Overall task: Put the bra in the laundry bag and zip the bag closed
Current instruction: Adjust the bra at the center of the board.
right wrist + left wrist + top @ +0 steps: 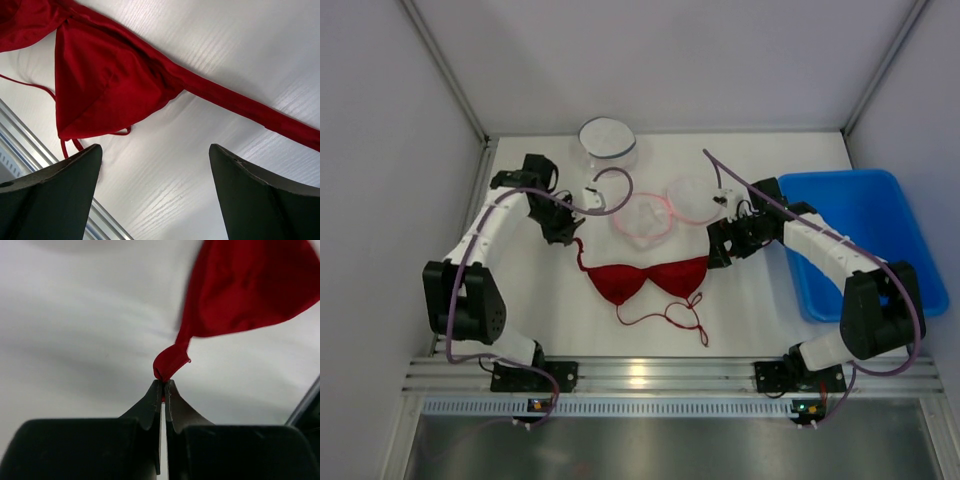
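Top view first: the bra (645, 278) lies spread flat on the surface (550, 300), centre of the frame, cups down the middle and thin strings trailing toward the bottom. Just above it sits the bag (648, 218), pink-rimmed and lying open, so the garment has only a short trip to make. A blue bin (860, 240) sits at the right edge, not involved. The left hand (565, 232) is at the bra's upper-left tip, the right hand (720, 245) at its right tip. The left arm looks to be folding its end in over the bra, not lifting it stretched.

Left wrist view: there's the grip. The left hand (164, 385) is pinched tight together on a knotted end of the bra (240, 290), red cloth fanning off to the upper right.

Right wrist view: the right hand (155, 190) is wide apart, holding nothing, its dark fingers (50, 200) framing the bottom corners. The bra (110, 90) fills the upper left, its band running off to the right edge, above the gap rather than inside it. My read: it has to line up on that band before it can close.
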